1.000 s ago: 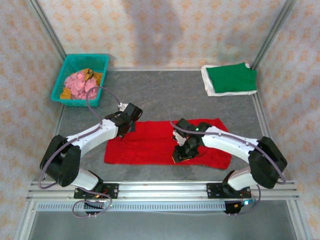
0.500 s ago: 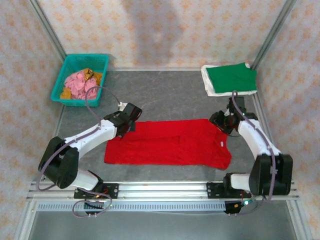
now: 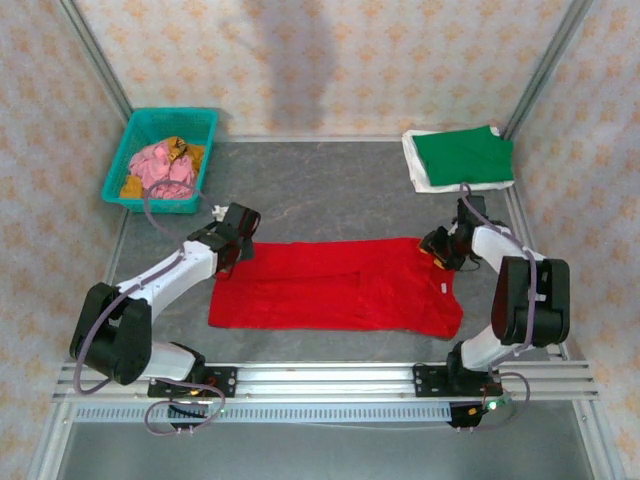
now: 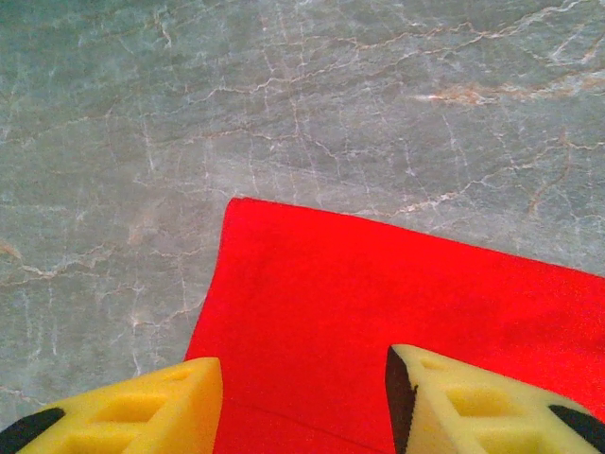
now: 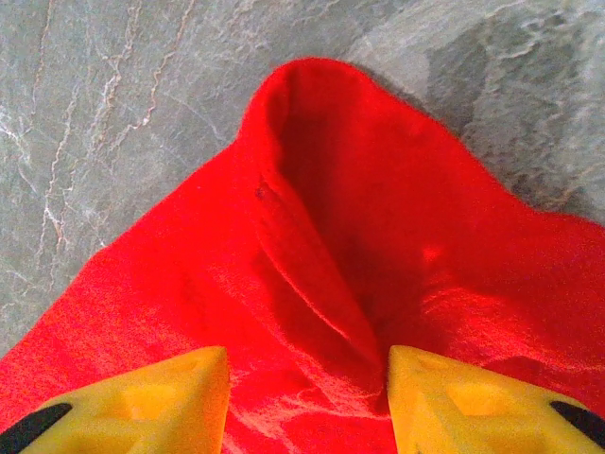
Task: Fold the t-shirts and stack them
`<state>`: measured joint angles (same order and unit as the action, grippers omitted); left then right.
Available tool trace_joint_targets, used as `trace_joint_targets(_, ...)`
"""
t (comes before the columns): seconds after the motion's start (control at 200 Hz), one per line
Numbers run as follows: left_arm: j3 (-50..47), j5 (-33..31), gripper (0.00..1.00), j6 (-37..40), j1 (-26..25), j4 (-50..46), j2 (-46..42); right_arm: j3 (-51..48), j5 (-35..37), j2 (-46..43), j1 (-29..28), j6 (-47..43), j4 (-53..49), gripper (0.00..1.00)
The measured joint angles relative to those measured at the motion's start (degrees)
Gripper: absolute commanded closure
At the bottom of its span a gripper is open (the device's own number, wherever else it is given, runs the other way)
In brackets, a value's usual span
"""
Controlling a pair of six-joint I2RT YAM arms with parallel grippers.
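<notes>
Both sets of jaws stand apart, gripping nothing, one over each far corner of the red t-shirt (image 3: 335, 285), which lies flat in the middle of the surface (image 3: 340, 190). You're starting the next fold, I judge: pinch both corners together, then draw them toward you.

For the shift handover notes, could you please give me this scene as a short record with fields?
red t-shirt: laid flat across the near middle of the table
green t-shirt: folded, far right corner, lying on the white t-shirt
left gripper: jaws apart above the red t-shirt's far left corner
right gripper: jaws apart above a raised fold at its far right corner
basket: far left, pink and yellow cloth inside
</notes>
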<state>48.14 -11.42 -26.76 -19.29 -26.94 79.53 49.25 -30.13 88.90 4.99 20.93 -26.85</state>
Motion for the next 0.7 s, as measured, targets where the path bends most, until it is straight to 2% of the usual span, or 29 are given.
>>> trace_joint_targets(0.185, 0.0, 2.1, 0.52, 0.5, 1.9, 1.3, 4.3, 0.3, -0.5, -0.5, -0.8, -0.2, 0.1, 0.57)
trace_joint_targets(0.36, 1.2, 3.8, 0.53, 1.4, 2.7, 2.0, 11.0, 0.3, 3.6, -7.2, -5.7, 0.1, -2.4, 0.58)
trace_joint_targets(0.51, 3.9, 7.5, 0.54, 1.5, 6.3, 2.6, 16.2, 0.1, 5.5, -11.1, -7.4, 1.0, -3.1, 0.62)
trace_joint_targets(0.701, 6.1, 11.7, 0.54, 1.0, 10.2, 4.5, 18.5, -2.4, 6.6, -10.9, -11.1, 3.2, -2.8, 0.63)
